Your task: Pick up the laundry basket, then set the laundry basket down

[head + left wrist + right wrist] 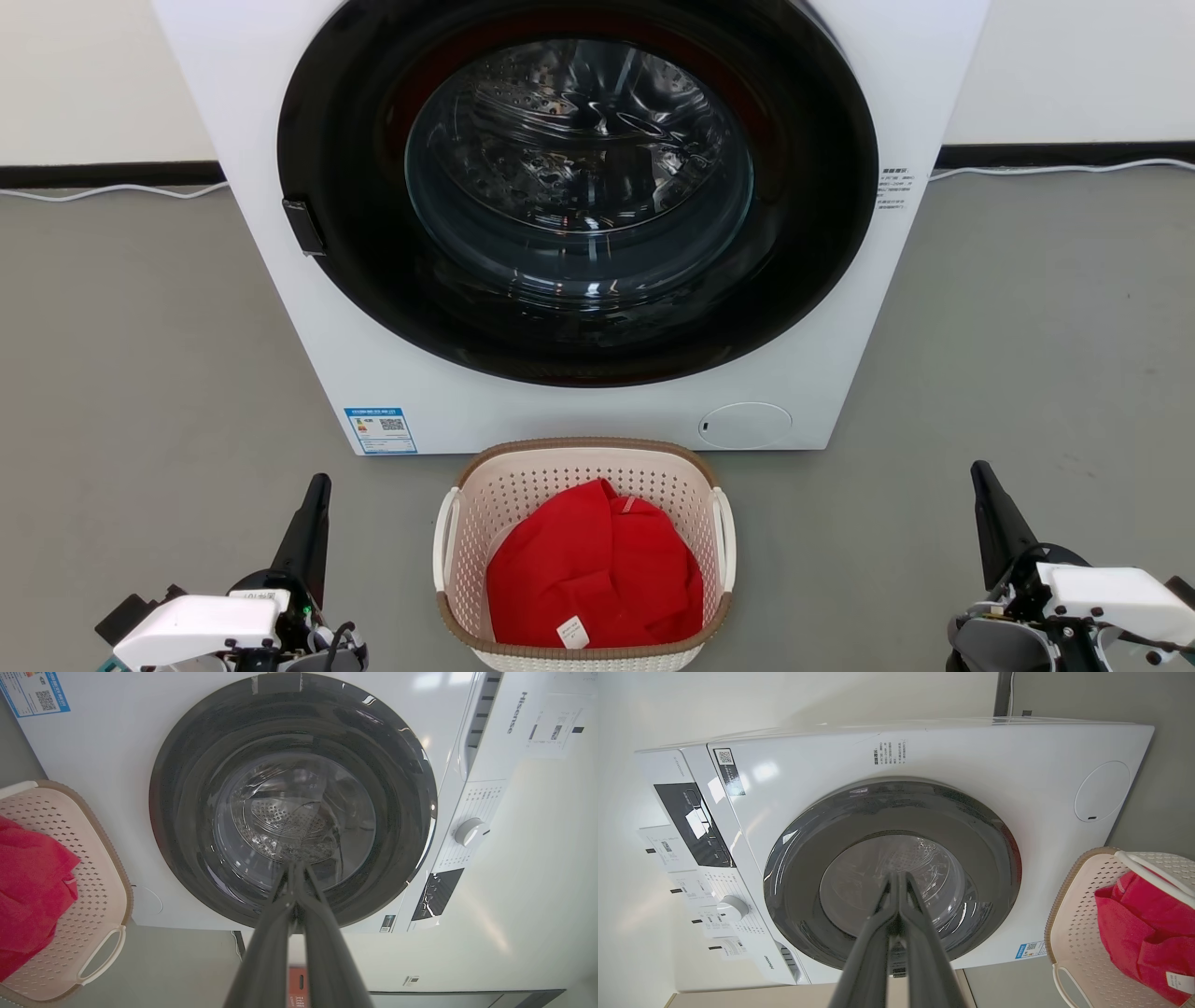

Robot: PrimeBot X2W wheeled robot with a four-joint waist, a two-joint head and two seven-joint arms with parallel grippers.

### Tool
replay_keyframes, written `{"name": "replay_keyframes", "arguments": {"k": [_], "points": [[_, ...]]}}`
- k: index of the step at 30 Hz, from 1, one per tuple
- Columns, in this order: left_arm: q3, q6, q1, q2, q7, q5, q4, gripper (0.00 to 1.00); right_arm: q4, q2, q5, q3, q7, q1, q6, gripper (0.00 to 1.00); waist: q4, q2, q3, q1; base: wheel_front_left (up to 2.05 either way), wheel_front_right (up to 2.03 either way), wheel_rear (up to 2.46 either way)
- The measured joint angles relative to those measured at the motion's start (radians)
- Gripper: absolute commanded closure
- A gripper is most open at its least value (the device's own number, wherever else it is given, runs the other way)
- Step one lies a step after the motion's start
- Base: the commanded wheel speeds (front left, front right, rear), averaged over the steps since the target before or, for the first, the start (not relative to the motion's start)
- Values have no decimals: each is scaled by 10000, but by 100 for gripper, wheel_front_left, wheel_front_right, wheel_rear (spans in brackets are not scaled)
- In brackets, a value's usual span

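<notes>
Small cream laundry basket (523, 485) on a grey floor (140, 373), centred between two grippers and just in front of a white washing machine (560, 411). Upright, mouth facing up, with a red garment (597, 569) heaped inside. White handles (725, 541) on the left and right sides, one toward each gripper. Long axis apparently running from side to side, with the near rim just inside the bottom edge of the head view. Left gripper (317, 490) and right gripper (982, 476) low at either side, well apart from the basket, fingers pressed together at the tips, holding nothing. Judged as the very start, pick-up not yet begun. Next, probably: spreading the fingers, reaching inward to both handles, gripping evenly, then lifting level.
</notes>
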Motion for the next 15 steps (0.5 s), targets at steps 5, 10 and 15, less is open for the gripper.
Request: {"name": "replay_keyframes", "arguments": {"k": [5,10,15], "points": [[0,0,0,0,0,-2,0,100,0,0,0,0,0,0,0,100,0,0,0,0,0,0,0],[0,0,0,0,0,-2,0,100,0,0,0,0,0,0,0,100,0,0,0,0,0,0,0],[0,0,0,0,0,-2,0,100,0,0,0,0,0,0,0,100,0,0,0,0,0,0,0]]}}
